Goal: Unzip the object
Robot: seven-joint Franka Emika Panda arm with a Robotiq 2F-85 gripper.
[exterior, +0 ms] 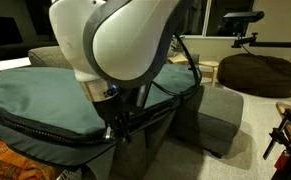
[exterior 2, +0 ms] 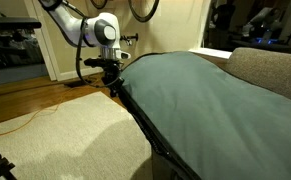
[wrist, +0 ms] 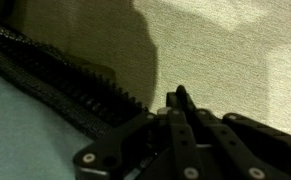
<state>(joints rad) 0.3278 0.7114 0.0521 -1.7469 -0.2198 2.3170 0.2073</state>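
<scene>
The object (exterior 2: pixel 200 100) is a very large teal-grey padded bag lying on the grey sofa (exterior 2: pixel 275 68); it also shows in an exterior view (exterior: pixel 45 95). A dark zipper band (exterior: pixel 45 128) runs round its edge, and its teeth (wrist: pixel 75 85) show in the wrist view. My gripper (wrist: pixel 179 95) sits at the bag's edge on the zipper line, also seen in both exterior views (exterior: pixel 110 127) (exterior 2: pixel 113 76). Its fingers are pressed together on the zipper pull, which is mostly hidden between them.
A pale carpet (exterior 2: pixel 65 135) lies beside the sofa, with wood floor and an orange cable (exterior 2: pixel 20 120) beyond. A dark brown beanbag (exterior: pixel 257 72) sits at the back. A grey ottoman (exterior: pixel 220 115) stands by the sofa. The robot arm (exterior: pixel 125 40) fills the foreground.
</scene>
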